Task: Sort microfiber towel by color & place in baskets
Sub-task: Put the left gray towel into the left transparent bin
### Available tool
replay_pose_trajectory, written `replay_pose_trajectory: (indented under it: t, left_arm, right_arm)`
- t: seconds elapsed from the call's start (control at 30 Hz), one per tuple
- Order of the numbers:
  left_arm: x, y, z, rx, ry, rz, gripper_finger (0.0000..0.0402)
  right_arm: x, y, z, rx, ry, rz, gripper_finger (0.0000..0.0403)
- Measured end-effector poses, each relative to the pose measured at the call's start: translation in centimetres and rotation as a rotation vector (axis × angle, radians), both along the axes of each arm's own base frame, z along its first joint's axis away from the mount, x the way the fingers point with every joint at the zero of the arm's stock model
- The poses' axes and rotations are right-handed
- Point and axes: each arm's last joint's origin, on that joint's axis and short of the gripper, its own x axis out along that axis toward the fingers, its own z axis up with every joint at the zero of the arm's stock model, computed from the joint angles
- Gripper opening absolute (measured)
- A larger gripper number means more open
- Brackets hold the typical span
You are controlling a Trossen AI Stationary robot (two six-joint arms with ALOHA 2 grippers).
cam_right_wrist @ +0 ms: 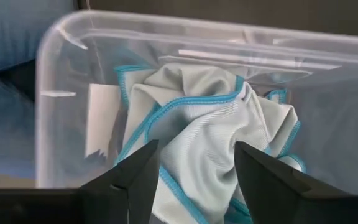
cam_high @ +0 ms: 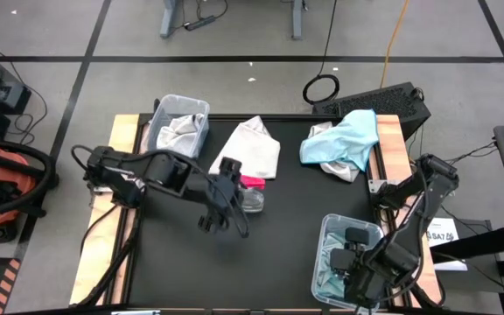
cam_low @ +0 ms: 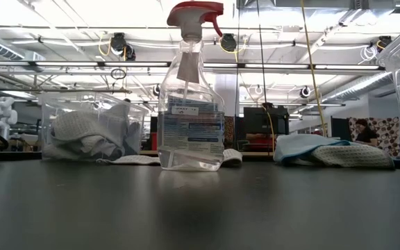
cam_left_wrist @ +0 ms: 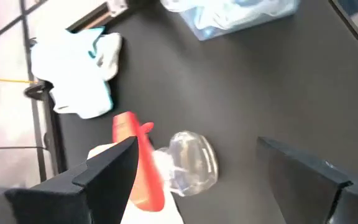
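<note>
A clear basket (cam_high: 178, 122) at the far left holds a pale grey-white towel (cam_high: 180, 131). Another pale towel (cam_high: 252, 147) lies flat on the mat at the far middle. A light blue towel (cam_high: 344, 138) lies heaped at the far right edge, over a pale one (cam_high: 344, 168). A second clear basket (cam_right_wrist: 61, 93) at the near right holds a crumpled towel with a blue hem (cam_right_wrist: 204, 124). My right gripper (cam_right_wrist: 197, 149) hangs open above that towel, fingers pointing down. My left gripper (cam_left_wrist: 197, 146) is open above the table's middle.
A clear spray bottle (cam_low: 189, 104) with a red trigger top (cam_left_wrist: 138, 162) stands upright on the mat just below my left gripper, between its fingers in the wrist view. The near left part of the black mat (cam_high: 173, 262) is bare. Wooden table edges show on both sides.
</note>
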Motion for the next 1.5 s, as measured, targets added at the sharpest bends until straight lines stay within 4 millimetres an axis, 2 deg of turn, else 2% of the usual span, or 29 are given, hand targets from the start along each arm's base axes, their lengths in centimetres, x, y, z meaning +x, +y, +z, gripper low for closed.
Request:
replay_pose_trajectory:
  t: [0.23,0.4,0.73,0.9,1.23,1.37,1.5]
  left_arm:
    - [-1.3,3.1,1.7,-0.011,-0.055,0.086,0.0331]
    - [-1.2,6.3,1.9,-0.023,-0.041,0.174,0.0331]
    - [-0.3,13.2,0.4,-0.086,-0.027,0.314,0.0331]
    - [0.4,16.8,-1.8,-0.149,-0.025,0.366,0.0331]
    - [1.1,23.7,-8.2,-0.234,-0.101,0.637,0.0331]
    - [1.0,25.4,-10.3,-0.32,-0.156,0.736,0.0331]
    - [1.0,25.8,-12.5,-0.352,-0.155,0.77,0.0331]
  right_arm:
    - [-0.6,0.2,3.0,-0.068,-0.151,0.033,0.0198]
    - [-1.3,0.7,4.9,-0.113,-0.305,0.057,0.0198]
    - [-2.3,1.5,5.6,-0.164,-0.445,0.062,0.0199]
    - [-2.3,1.6,5.7,-0.183,-0.49,0.055,0.0199]
    - [-2.1,1.7,5.9,-0.186,-0.526,0.042,0.0199]
    - [-2.1,1.7,5.9,-0.18,-0.53,0.038,0.0199]
    - [-2.0,1.8,5.9,-0.178,-0.535,0.037,0.0199]
